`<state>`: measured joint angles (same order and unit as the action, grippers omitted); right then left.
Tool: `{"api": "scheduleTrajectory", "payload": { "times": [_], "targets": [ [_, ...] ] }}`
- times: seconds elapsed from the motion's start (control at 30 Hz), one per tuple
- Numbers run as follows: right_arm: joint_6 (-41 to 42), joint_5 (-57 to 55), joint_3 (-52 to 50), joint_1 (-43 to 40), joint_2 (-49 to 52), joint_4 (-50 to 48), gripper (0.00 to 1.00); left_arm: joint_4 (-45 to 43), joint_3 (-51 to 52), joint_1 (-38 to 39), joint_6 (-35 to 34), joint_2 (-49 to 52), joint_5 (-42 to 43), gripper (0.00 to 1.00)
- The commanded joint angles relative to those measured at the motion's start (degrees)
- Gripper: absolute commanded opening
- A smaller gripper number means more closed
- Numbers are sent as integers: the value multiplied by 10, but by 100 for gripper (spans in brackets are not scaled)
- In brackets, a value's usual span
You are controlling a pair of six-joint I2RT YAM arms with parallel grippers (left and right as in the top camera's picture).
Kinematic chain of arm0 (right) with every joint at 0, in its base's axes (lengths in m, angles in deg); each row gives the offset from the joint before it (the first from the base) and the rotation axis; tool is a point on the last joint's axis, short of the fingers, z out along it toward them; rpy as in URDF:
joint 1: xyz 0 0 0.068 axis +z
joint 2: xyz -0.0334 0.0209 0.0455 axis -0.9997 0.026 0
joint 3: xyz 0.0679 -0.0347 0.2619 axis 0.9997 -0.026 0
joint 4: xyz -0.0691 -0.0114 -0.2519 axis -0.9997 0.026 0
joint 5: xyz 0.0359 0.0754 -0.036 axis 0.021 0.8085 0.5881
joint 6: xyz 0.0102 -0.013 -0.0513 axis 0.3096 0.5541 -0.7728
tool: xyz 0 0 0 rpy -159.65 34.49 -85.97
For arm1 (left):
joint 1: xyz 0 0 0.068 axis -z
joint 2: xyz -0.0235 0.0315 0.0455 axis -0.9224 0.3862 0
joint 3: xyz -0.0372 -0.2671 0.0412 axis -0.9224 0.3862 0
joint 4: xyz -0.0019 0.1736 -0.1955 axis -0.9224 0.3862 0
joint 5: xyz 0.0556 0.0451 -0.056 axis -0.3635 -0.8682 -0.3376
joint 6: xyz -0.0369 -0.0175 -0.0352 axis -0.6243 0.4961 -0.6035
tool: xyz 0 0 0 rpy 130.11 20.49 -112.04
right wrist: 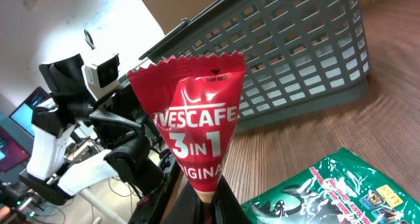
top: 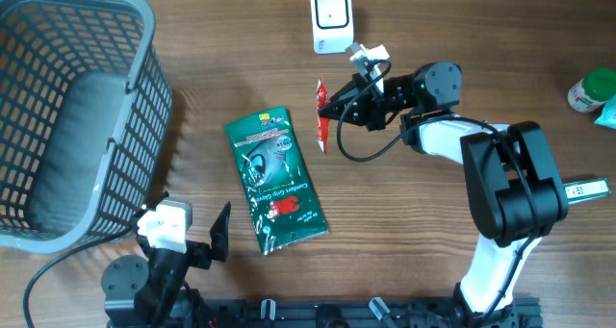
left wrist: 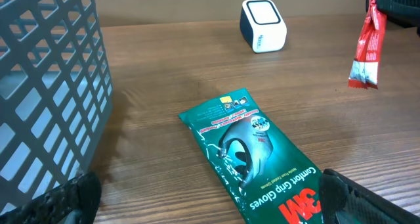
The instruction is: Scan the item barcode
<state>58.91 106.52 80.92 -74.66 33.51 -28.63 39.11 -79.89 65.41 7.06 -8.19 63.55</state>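
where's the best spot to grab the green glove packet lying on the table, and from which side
The glove packet lies flat on the table, with nothing raised to pinch. Probably best: come straight down from above and close across its narrow width near the 3M end, so the fingers straddle the two long edges.

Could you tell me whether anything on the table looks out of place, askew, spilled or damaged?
Nothing stands out. The 3M gloves packet lies flat and intact on the wood, at a slight slant, beside the basket. The right gripper pinches the red Nescafe 3in1 sachet around its middle near the scanner; it looks sealed. No spill shows.
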Motion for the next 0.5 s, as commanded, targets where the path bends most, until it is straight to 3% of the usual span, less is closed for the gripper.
{"api": "scheduleTrajectory", "payload": {
  "times": [0.0, 0.2, 0.27, 0.33, 0.4, 0.47],
  "targets": [
    [5, 35, -5, 5, -3, 5, 4, -1, 4, 3, -6, -4, 7, 100],
    [-21, 35, -5, 4, -3, 120, 4, -1, 4, 3, -6, -4, 7, 100],
    [-67, 34, -5, 3, -3, 237, 4, -1, 4, 3, -6, -4, 7, 100],
    [-136, 9, -5, 2, -3, 343, 20, -1, 4, 3, -6, -4, 7, 100],
    [-181, -65, -5, 1, -3, 451, 19, -1, 4, 3, -6, -4, 7, 100],
    [-218, -152, -5, 1, -3, 550, 10, -1, 4, 3, -6, -4, 7, 100]
  ]
}}
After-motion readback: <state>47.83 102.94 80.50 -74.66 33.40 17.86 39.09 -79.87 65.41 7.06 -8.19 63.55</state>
